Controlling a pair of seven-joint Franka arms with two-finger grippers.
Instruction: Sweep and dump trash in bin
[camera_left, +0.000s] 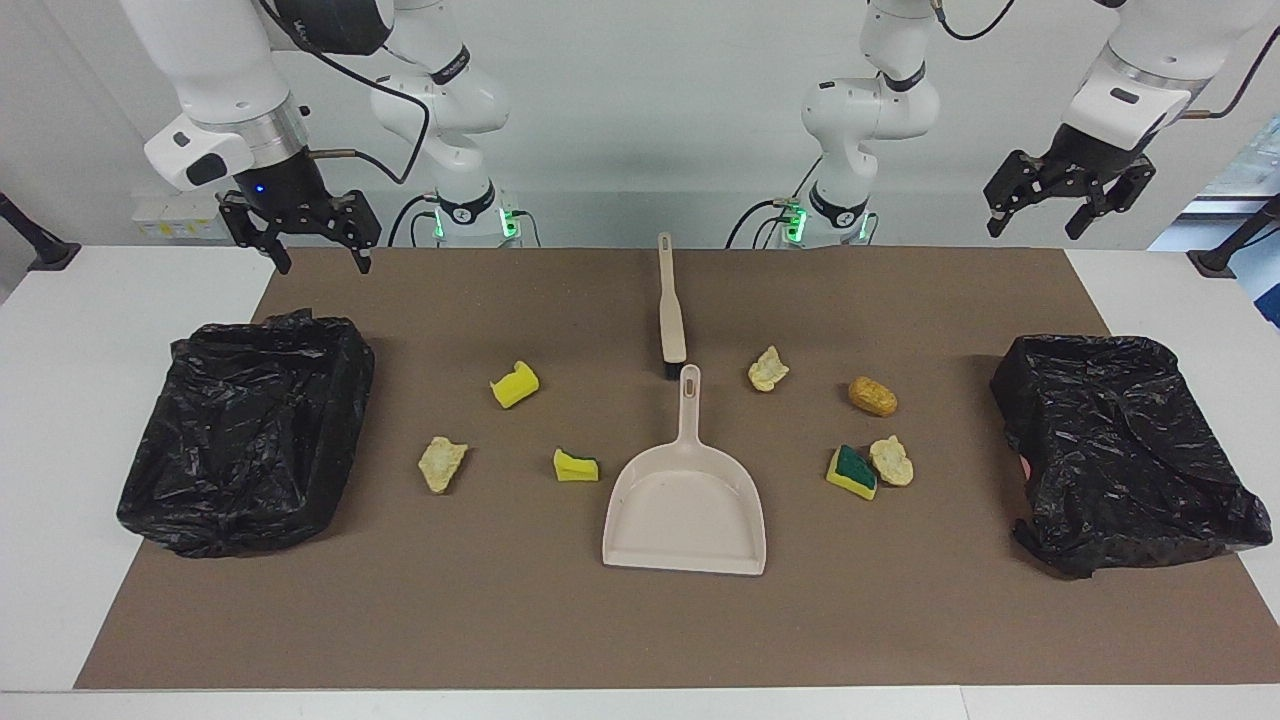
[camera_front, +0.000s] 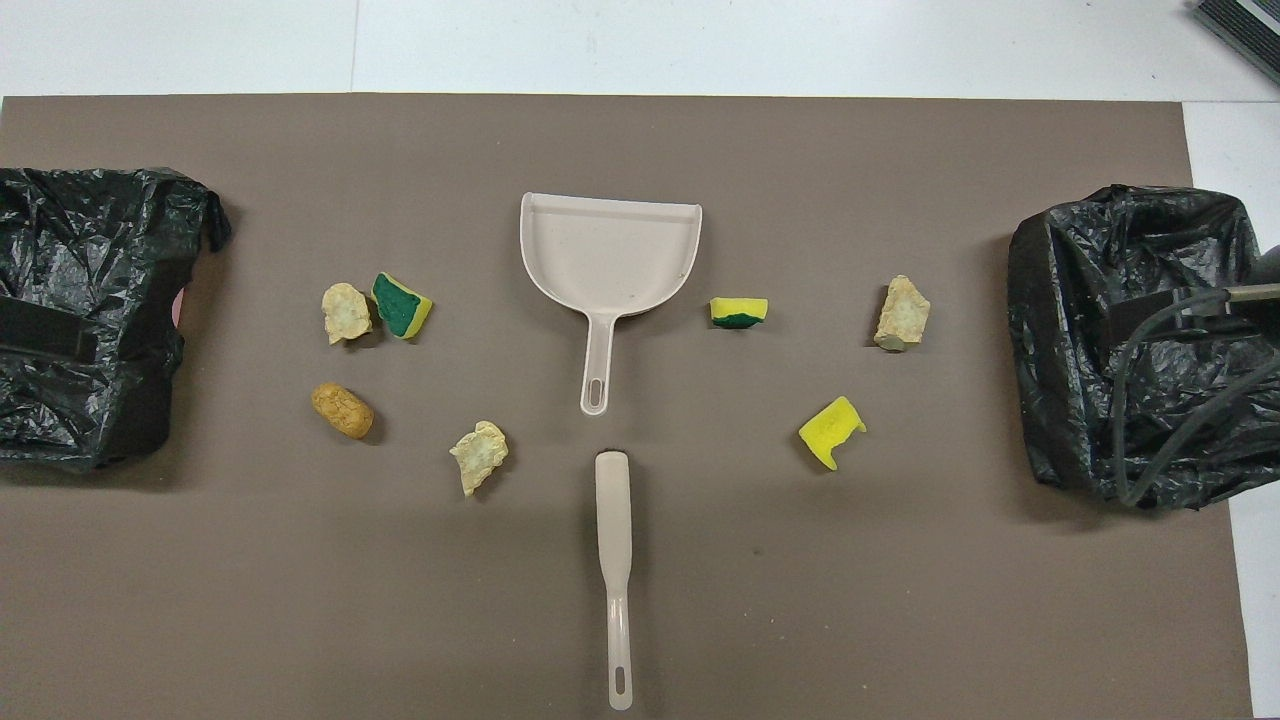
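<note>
Nothing swept yet. Your brush (camera_left: 670, 300) and dustpan (camera_left: 686, 500) lie in line mid-mat, handles reachable by either arm. Seven trash scraps (camera_left: 867, 463) flank the pan, three toward the right arm's end, four toward the left's, a lined bin (camera_left: 245, 430) at each end. Left gripper (camera_left: 1057, 205) and right gripper (camera_left: 305, 245) hang raised, fingers spread, empty.

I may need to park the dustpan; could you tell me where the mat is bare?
Bare: the brown mat strip between the dustpan mouth and the table edge farthest from the robots, and either side of the brush handle. Crowded: scraps flanking the dustpan, notably the green-topped sponge touching a beige crumb.
</note>
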